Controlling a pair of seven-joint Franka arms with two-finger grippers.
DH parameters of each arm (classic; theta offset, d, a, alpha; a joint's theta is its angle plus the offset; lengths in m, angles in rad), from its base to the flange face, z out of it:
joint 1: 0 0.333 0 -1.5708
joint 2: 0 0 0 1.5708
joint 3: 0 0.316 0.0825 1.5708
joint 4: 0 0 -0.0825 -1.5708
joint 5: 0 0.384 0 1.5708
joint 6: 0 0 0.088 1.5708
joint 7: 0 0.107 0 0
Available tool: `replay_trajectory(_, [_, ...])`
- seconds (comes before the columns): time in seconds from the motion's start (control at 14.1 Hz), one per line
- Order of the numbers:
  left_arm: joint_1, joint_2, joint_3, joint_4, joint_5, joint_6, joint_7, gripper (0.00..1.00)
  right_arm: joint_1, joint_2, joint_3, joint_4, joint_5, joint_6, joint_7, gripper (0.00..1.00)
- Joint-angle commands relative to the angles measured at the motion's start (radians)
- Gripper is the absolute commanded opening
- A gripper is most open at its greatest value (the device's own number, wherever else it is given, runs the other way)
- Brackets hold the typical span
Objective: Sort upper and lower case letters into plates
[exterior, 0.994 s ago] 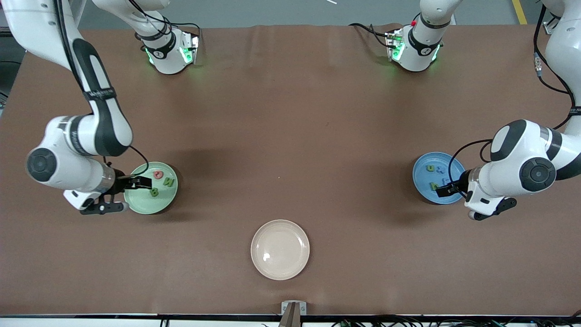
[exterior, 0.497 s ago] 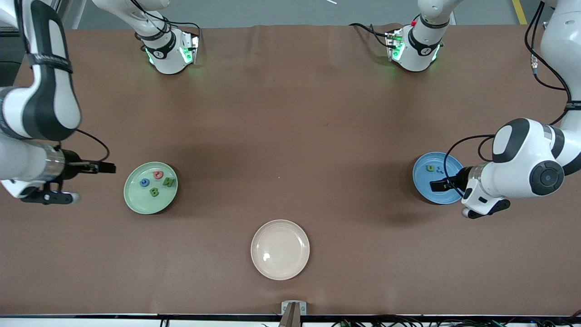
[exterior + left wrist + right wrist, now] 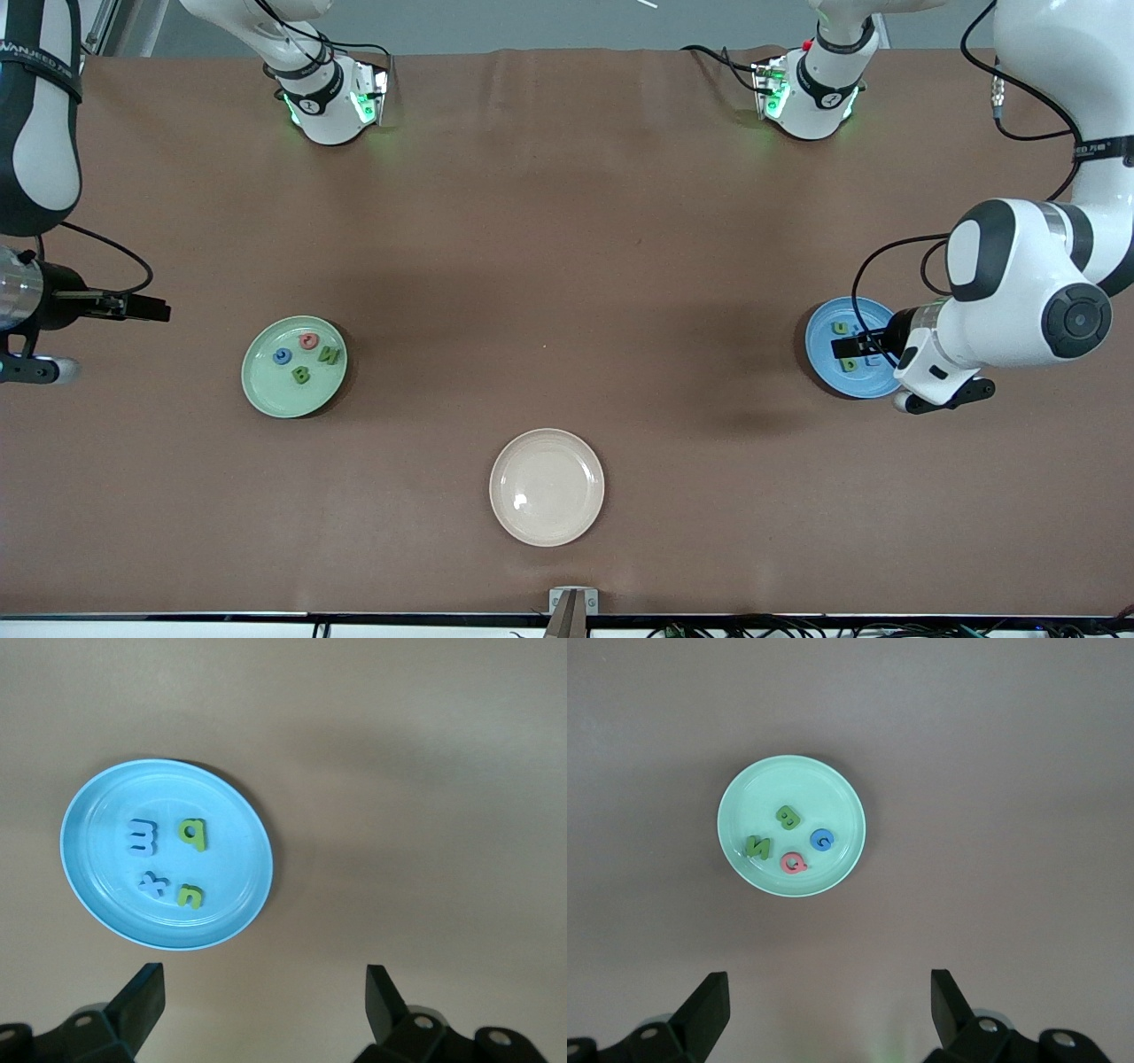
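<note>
The pale green plate [image 3: 294,366], holding four letters, lies toward the right arm's end of the table; the right gripper [image 3: 146,310], fingers spread and empty, hangs beside it over bare table. The left gripper [image 3: 852,346], jaws apart, hovers over the blue plate [image 3: 819,341] and its four letters.

Even, fairly bright light falls from overhead on the brown table [image 3: 567,266]. Broad soft shadows of the arms darken it around the green plate [image 3: 294,366] and the blue plate [image 3: 850,347]; each plate casts a thin dark crescent at its rim. The cream plate [image 3: 547,486] carries a small white glare spot. Green lamps glow at both arm bases. Both wrist views are sharp on the plates, while the dark fingers at their edge look soft and the table dims toward the corners.
</note>
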Motion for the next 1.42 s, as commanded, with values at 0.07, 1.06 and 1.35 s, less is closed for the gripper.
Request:
replay_trajectory(0.07, [-0.003,-0.109,0.021,-0.023,-0.020,-0.030,0.057,0.99,-0.014,0.016,0.011,0.057,-0.007,-0.018,0.009,1.00])
replay_trajectory(1.06, [0.074,-0.452,0.025,0.016,-0.004,-0.259,0.253,1.00,-0.018,-0.294,0.016,-0.223,0.034,-0.015,0.002,1.00])
replay_trajectory(1.35, [0.072,-0.453,0.019,0.078,-0.004,-0.369,0.246,1.00,-0.020,-0.337,0.016,-0.251,0.034,-0.018,0.002,1.00])
